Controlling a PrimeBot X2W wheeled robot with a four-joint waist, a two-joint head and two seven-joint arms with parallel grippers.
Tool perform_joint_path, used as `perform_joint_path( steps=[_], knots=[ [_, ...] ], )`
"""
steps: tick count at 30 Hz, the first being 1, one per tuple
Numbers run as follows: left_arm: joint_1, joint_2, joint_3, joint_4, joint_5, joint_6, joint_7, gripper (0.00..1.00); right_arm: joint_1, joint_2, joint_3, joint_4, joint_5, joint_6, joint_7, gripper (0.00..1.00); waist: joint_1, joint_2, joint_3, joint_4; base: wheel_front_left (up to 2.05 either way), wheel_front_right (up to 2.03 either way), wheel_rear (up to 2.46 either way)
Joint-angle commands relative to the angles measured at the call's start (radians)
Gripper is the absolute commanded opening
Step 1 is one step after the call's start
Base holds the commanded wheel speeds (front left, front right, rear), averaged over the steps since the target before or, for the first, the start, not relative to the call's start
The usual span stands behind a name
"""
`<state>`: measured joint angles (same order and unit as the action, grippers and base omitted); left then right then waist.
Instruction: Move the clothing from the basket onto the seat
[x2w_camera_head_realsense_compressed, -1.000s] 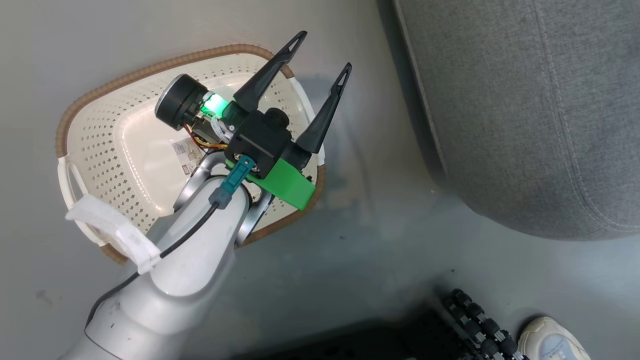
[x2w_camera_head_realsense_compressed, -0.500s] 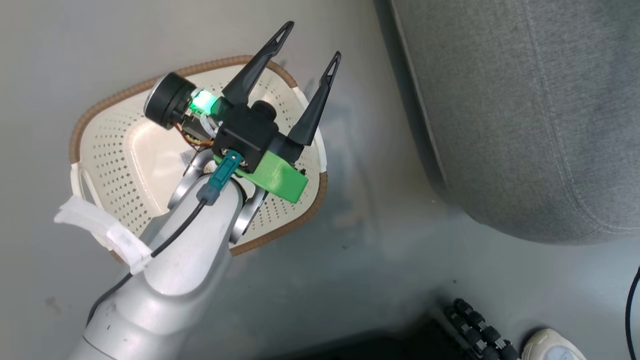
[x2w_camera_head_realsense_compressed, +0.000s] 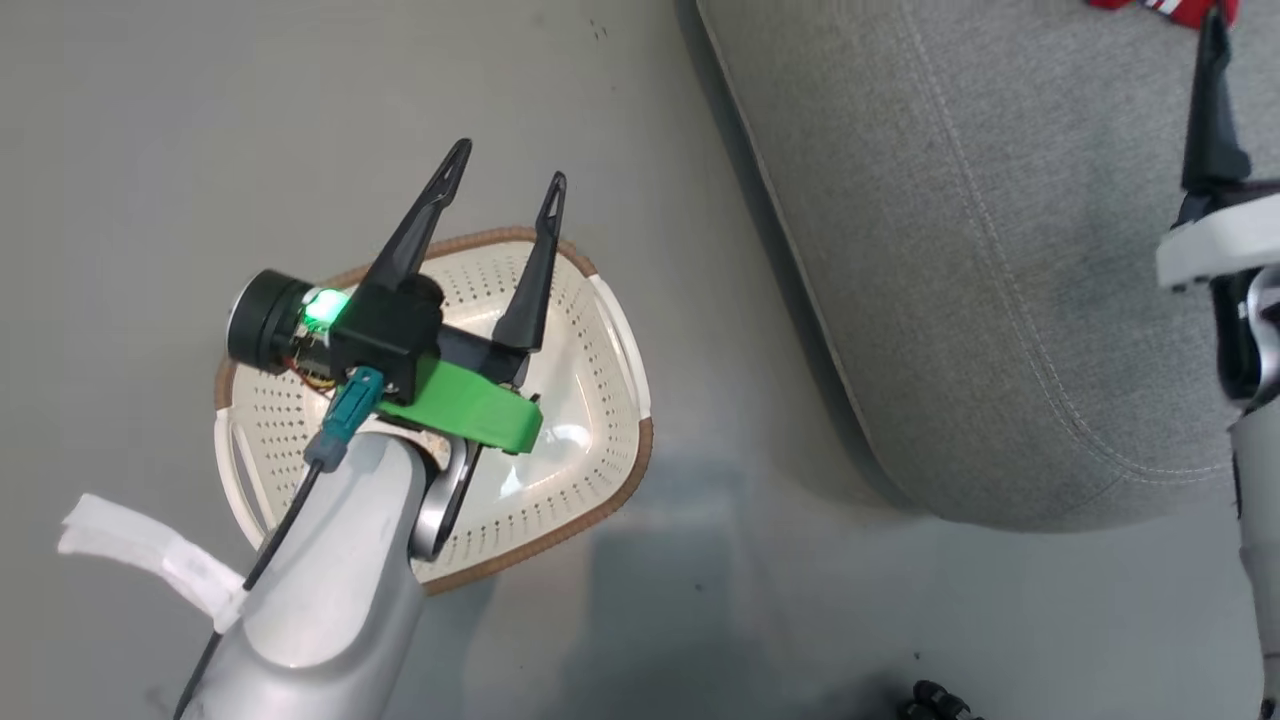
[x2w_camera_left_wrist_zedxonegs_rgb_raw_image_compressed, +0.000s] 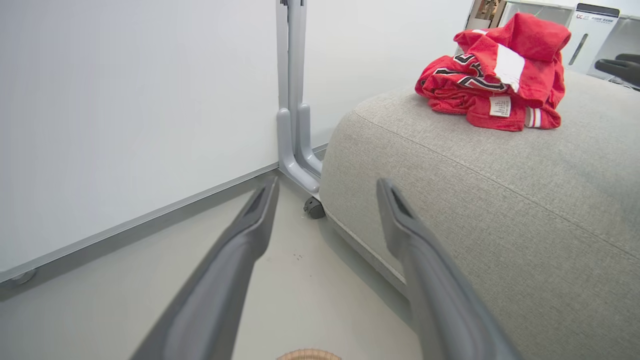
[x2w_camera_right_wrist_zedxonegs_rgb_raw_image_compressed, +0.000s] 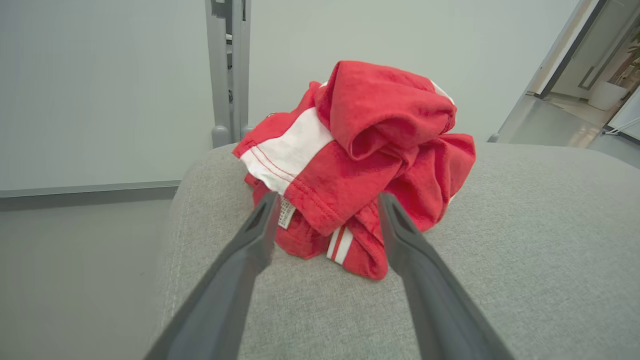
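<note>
We cannot read the small white label (x2w_camera_left_wrist_zedxonegs_rgb_raw_image_compressed: 500, 106) or the folded dark lettering (x2w_camera_left_wrist_zedxonegs_rgb_raw_image_compressed: 470, 81) on the clothing (x2w_camera_right_wrist_zedxonegs_rgb_raw_image_compressed: 360, 165), heaped on the seat (x2w_camera_head_realsense_compressed: 950, 250); the basket (x2w_camera_head_realsense_compressed: 600, 400) on the floor (x2w_camera_head_realsense_compressed: 200, 100) shows bare perforated plastic; our left pincer (x2w_camera_head_realsense_compressed: 509, 165) above it and right pincer (x2w_camera_right_wrist_zedxonegs_rgb_raw_image_compressed: 327, 200) before the heap both gape, gripping nothing.

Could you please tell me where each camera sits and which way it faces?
Head view: on the head, looking down at basket, floor and seat; left gripper and forearm show.
Left wrist view: on that wrist, facing wall and seat past its fingers.
Right wrist view: on that wrist, right gripper aimed at the clothing.
Both wrist views share the clothing on the seat.
</note>
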<state>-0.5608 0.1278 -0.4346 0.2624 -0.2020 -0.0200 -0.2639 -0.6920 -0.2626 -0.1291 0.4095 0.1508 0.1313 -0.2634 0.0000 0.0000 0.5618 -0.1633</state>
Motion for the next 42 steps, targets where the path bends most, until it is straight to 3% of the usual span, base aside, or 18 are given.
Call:
perform_joint_path(
  steps=[1,10,26,42],
  knots=[
    [0.034,0.0,0.016,-0.005,-0.012,0.006,-0.001,1.0,0.035,0.006,0.01,-0.012,0.012,-0.001,-0.002,1.0,0.0,0.0,-0.107,0.008,0.0,0.0,0.0],
    [0.172,-0.017,0.151,-0.025,-0.014,0.012,-0.001,1.0,0.19,0.048,0.106,-0.1,0.045,-0.001,-0.002,1.0,0.0,0.0,-0.251,0.073,0.0,0.0,0.0],
    [0.363,-0.049,0.35,-0.045,0.008,0.011,-0.001,1.0,0.326,0.15,0.202,-0.19,0.032,-0.001,-0.002,1.0,0.0,0.0,-0.432,0.2,0.0,0.0,0.0],
    [0.506,-0.067,0.434,-0.089,0.04,-0.005,-0.001,1.0,0.525,0.194,0.217,-0.291,0.03,-0.001,-0.002,1.0,0.0,0.0,-0.539,0.234,0.0,0.0,0.0]
  ],
)
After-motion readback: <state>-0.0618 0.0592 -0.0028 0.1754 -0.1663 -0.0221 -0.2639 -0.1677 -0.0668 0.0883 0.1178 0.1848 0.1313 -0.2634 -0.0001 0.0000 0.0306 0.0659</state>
